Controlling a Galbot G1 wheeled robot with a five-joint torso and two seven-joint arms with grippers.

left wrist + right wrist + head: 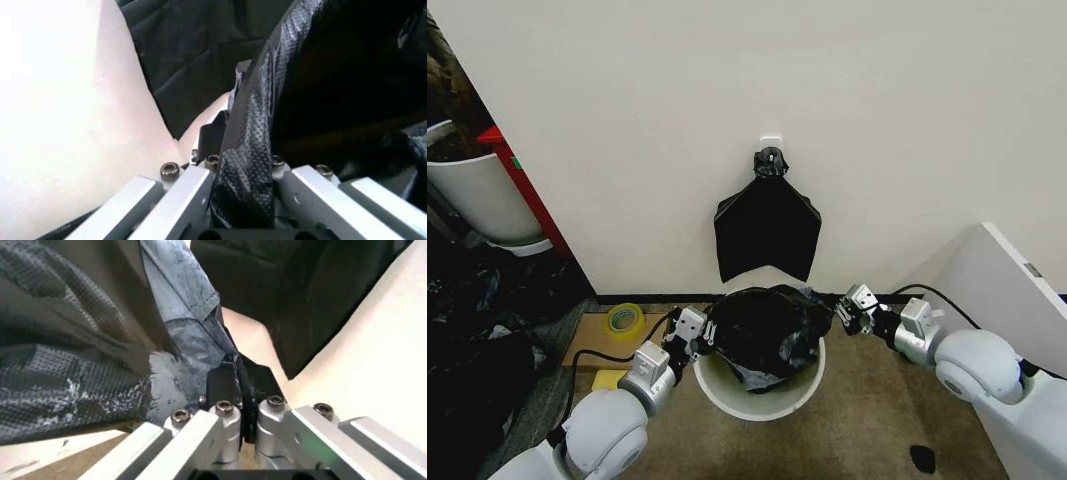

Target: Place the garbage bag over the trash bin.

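The garbage bag (765,330) is a crinkled, glossy black bundle stretched over the mouth of the trash bin (759,402), a round cream-white bucket on the floor by the wall. My left gripper (699,336) is at the bin's left rim, shut on the bag's edge. In the left wrist view the film (250,140) runs between that gripper's (230,150) fingers. My right gripper (847,309) is at the bin's upper right rim, shut on the opposite edge. The right wrist view shows its (240,385) pads pinching the bag (190,340). The bin's near rim stays uncovered.
Flat black bags (767,228) hang from a wall hook straight behind the bin. A yellow tape roll (624,318) lies on cardboard to the left. A big white plant pot (477,198) and dark clutter fill the left. A white cabinet (992,285) stands on the right.
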